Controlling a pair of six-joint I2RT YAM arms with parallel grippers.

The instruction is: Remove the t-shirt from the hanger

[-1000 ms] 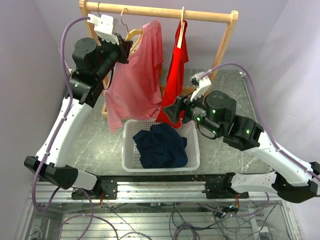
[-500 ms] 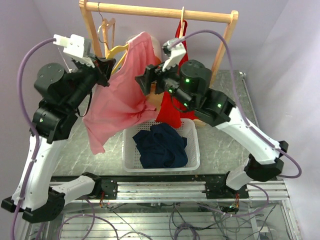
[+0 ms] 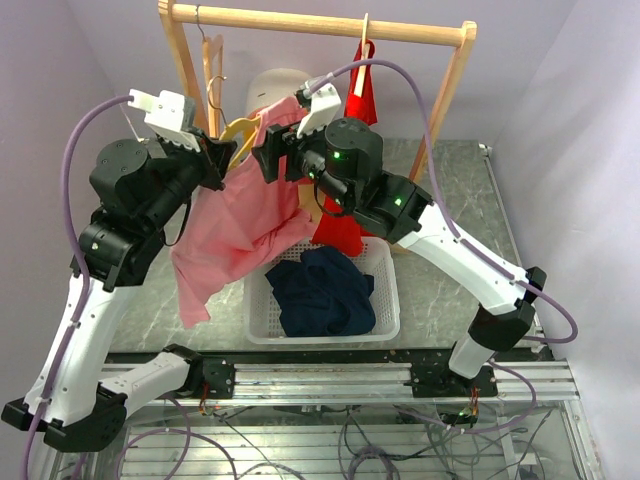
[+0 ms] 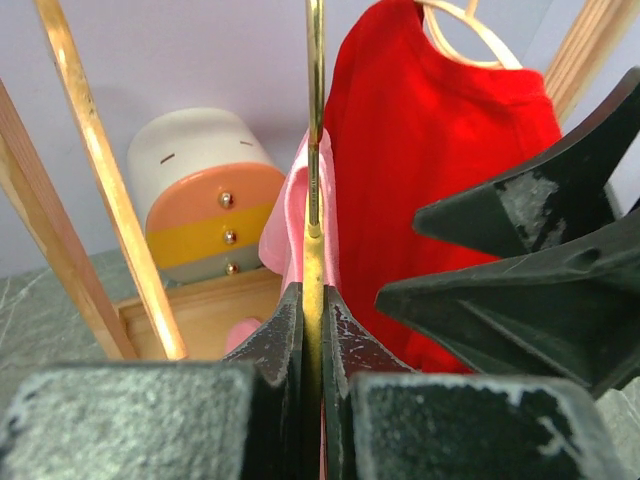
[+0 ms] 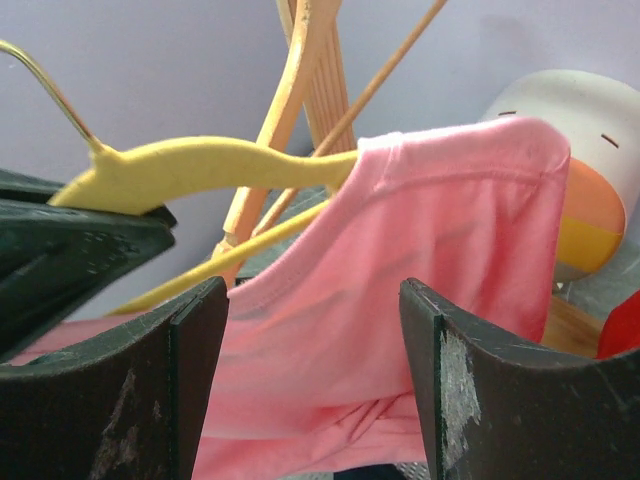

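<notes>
Top external view: the left gripper [image 3: 222,160] is squeezed tight on the yellow hanger [image 3: 240,130]. It holds the hanger up in the air in front of the wooden rack [image 3: 320,22]. The pink t-shirt [image 3: 245,215] is on that hanger by one shoulder. The rest of it droops down to the left of the white basket [image 3: 258,330]. The basket has dark blue clothes [image 3: 320,290] in it.

The right gripper [image 3: 268,158] is just beside the hanger, at the shirt's high shoulder. Its jaws stand wide apart and grab nothing.

In the left wrist view, the two black fingers [image 4: 285,330] pinch the thin edge of the hanger (it looks like a gold stripe from here). A red shirt [image 4: 430,150] hangs behind, next to a round white, orange and yellow toy [image 4: 205,190].

In the right wrist view, the pink cloth shows in the gap between the two spread fingers [image 5: 195,380]. I cannot tell if it touches them. One end of the hanger pokes out of the shirt's neck hole.
</notes>
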